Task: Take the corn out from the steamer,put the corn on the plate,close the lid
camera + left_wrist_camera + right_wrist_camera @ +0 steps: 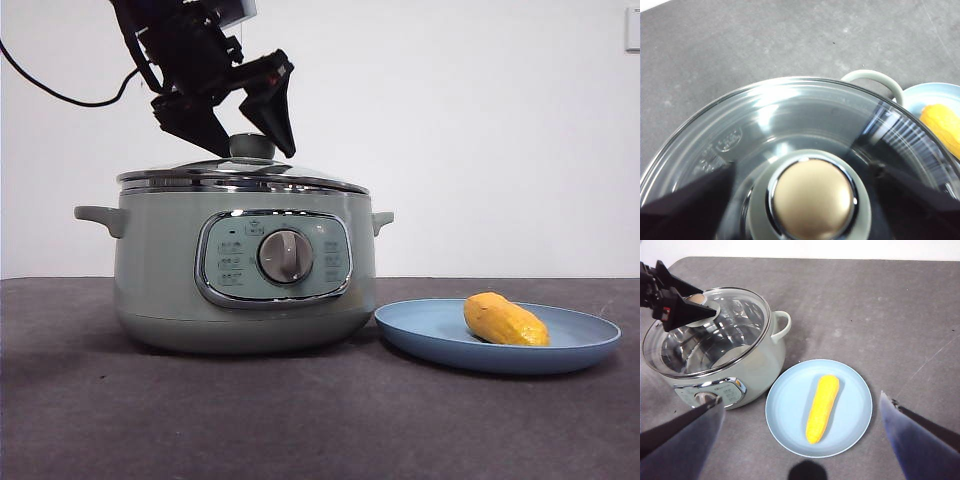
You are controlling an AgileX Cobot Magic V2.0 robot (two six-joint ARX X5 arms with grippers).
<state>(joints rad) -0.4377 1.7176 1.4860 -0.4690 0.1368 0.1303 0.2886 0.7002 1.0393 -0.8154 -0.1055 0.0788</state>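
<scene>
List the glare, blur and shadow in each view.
Front view: even light, sharp; a bright streak on the lid rim, soft shadow under the plate. Left wrist view: white glare on the glass, the knob and the left claw blurred from closeness. Right wrist view: the right claw blurred, the corn sharp, reflections inside the steamer.

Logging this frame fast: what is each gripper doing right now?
Left gripper: open, jaws on either side of the lid knob, holding nothing.
Right gripper: open, empty, above the plate with the corn.
</scene>
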